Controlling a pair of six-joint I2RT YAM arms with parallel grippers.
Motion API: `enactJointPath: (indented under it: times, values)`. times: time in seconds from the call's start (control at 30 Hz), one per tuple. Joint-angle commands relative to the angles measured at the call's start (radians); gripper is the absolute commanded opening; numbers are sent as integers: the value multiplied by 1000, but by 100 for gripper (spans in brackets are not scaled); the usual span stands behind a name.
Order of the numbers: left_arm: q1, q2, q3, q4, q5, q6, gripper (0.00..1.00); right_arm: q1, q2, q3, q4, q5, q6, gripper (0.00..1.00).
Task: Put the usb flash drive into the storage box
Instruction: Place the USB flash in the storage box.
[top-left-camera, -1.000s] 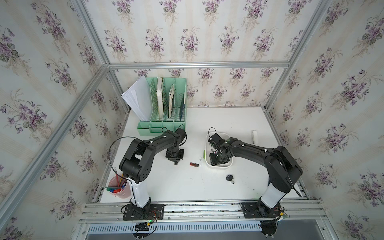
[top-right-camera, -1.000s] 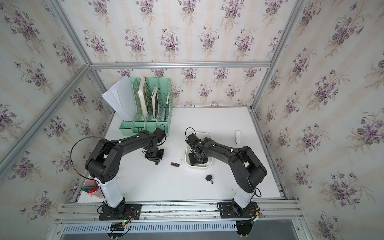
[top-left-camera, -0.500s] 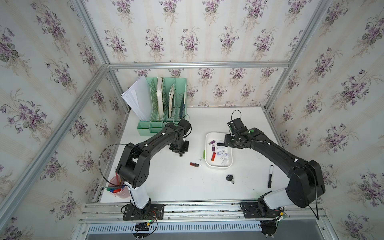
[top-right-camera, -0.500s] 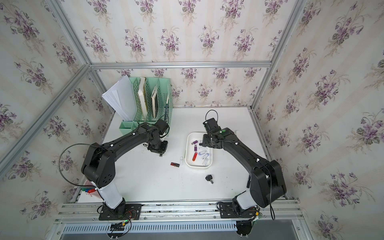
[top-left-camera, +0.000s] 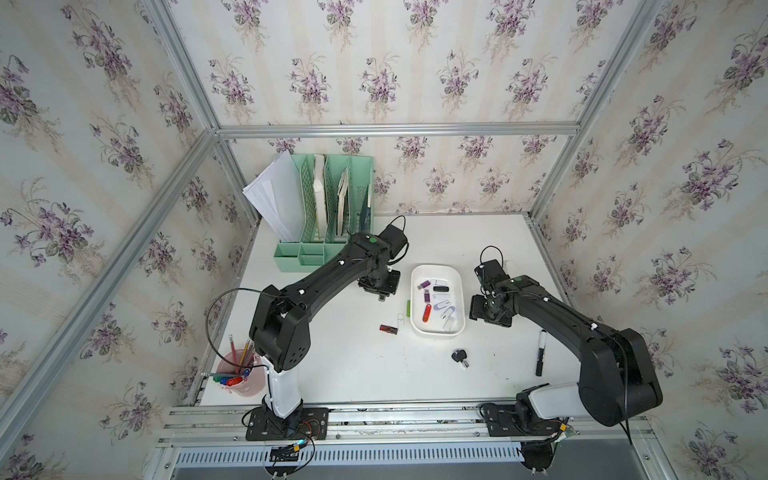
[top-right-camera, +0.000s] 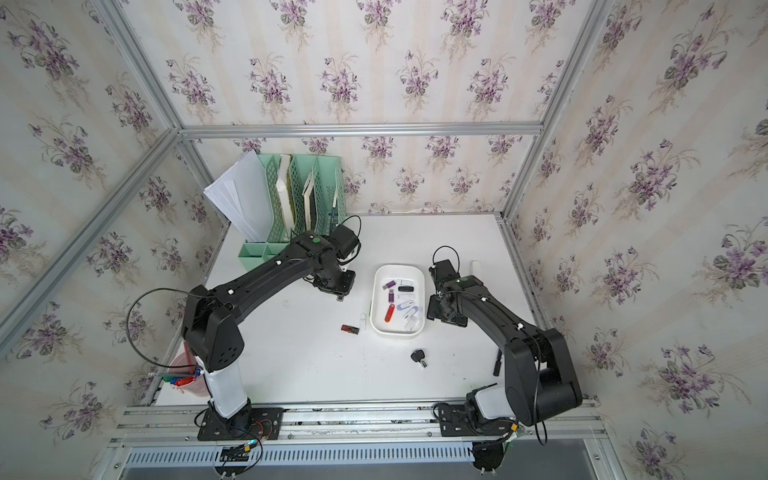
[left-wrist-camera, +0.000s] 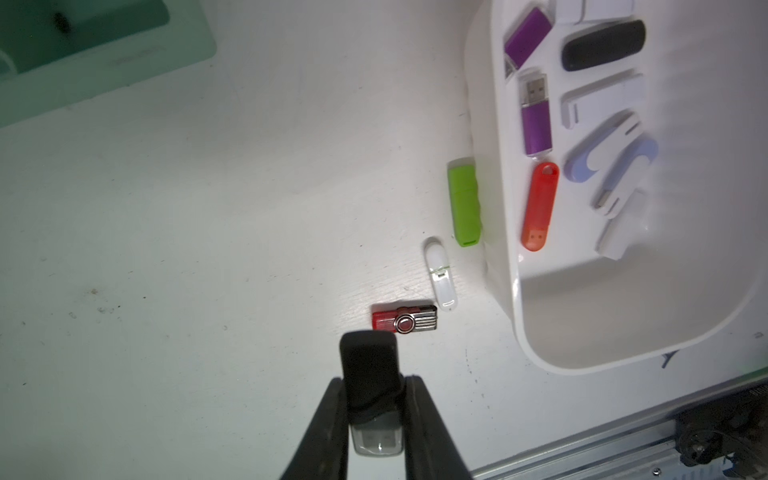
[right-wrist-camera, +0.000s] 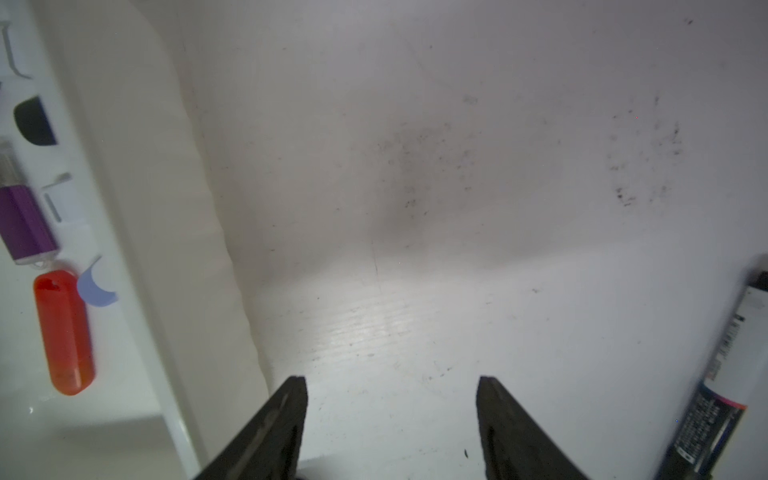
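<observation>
The storage box (top-left-camera: 436, 266) (top-right-camera: 399, 266) is a shallow white tub in mid-table holding several flash drives. My left gripper (top-left-camera: 380, 291) (top-right-camera: 340, 293) (left-wrist-camera: 376, 380) hangs left of the box's far end, shut on a black usb flash drive (left-wrist-camera: 369, 365) with a clear cap. Three more drives lie on the table by the box's left wall (left-wrist-camera: 498, 249): a red-and-black swivel one (top-left-camera: 388, 329) (left-wrist-camera: 405, 322), a white one (left-wrist-camera: 441, 276) and a green one (left-wrist-camera: 465, 203). My right gripper (top-left-camera: 487, 316) (right-wrist-camera: 392, 384) stands open and empty over bare table just right of the box.
A black marker (top-left-camera: 540, 353) (right-wrist-camera: 715, 374) lies right of my right gripper. A black key (top-left-camera: 460, 357) sits in front of the box. The mint-green file organizer (top-left-camera: 328, 216) stands at the back left, a pink pen cup (top-left-camera: 243, 370) at the front left corner.
My right gripper left the box, swung out to its right side and opened wider. The left gripper shifted right and a little toward the back, staying shut.
</observation>
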Motion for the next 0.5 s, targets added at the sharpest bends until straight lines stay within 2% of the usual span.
enactJointPath:
  times: [0.0, 0.3, 0.47]
  values:
    - [-41, 48, 77, -42, -1, -15, 24, -21, -11, -13, 14, -2, 13, 70]
    - [-154, 233, 307, -80, 15, -34, 24, -122, -99, -76, 54, -31, 19, 72]
    - [-192, 317, 385, -82, 15, -47, 25, -134, -100, -98, 67, -47, 18, 72]
